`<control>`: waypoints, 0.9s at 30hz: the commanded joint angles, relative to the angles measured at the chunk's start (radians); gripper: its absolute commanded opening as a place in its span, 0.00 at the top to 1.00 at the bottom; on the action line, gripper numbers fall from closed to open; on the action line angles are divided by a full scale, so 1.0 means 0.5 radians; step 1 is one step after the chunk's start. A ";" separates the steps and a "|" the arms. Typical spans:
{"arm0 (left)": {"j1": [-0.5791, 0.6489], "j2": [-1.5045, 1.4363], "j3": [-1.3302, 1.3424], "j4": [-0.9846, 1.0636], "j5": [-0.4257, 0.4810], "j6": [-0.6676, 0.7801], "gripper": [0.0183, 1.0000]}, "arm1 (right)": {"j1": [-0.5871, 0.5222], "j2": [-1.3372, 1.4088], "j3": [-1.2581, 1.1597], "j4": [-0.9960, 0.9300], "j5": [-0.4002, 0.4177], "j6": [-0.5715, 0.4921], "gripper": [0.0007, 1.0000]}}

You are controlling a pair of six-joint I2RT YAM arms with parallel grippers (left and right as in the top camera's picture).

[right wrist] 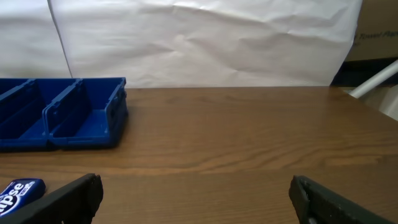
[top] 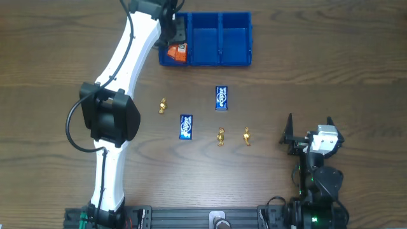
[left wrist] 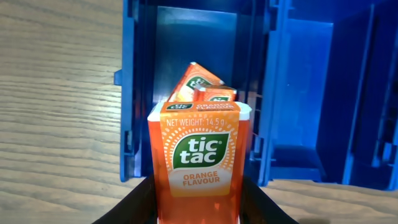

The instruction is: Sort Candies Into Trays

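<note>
Clamping an orange mint box (left wrist: 200, 155) in my left gripper (left wrist: 198, 211) over the blue tray (left wrist: 134, 93), left compartment, since like orange boxes (left wrist: 200, 84) lie there; right gripper (top: 309, 122) parked near right, fingers apart.

A white sheet (right wrist: 205, 43) hangs behind the wooden table (right wrist: 249, 130).

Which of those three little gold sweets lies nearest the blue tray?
The gold candy lying alone at the left; the other two sit side by side, farther from the blue tray.
</note>
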 commanded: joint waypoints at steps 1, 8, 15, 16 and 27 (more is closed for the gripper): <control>0.021 0.014 -0.009 -0.003 0.021 0.038 0.60 | -0.005 -0.011 0.002 -0.015 0.011 -0.029 0.00; 0.016 0.016 -0.009 -0.005 0.040 0.054 0.19 | -0.005 -0.011 0.002 -0.015 0.011 -0.029 0.00; -0.066 -0.299 -0.011 0.042 -0.032 0.053 0.02 | -0.005 -0.011 0.002 -0.015 0.011 -0.029 0.00; -0.087 -0.388 -0.027 0.074 -0.082 0.054 0.02 | -0.005 -0.011 0.002 -0.015 0.011 -0.029 0.00; -0.084 -1.733 -1.357 1.033 -0.263 0.277 0.00 | -0.005 -0.011 0.002 -0.015 0.011 -0.029 0.00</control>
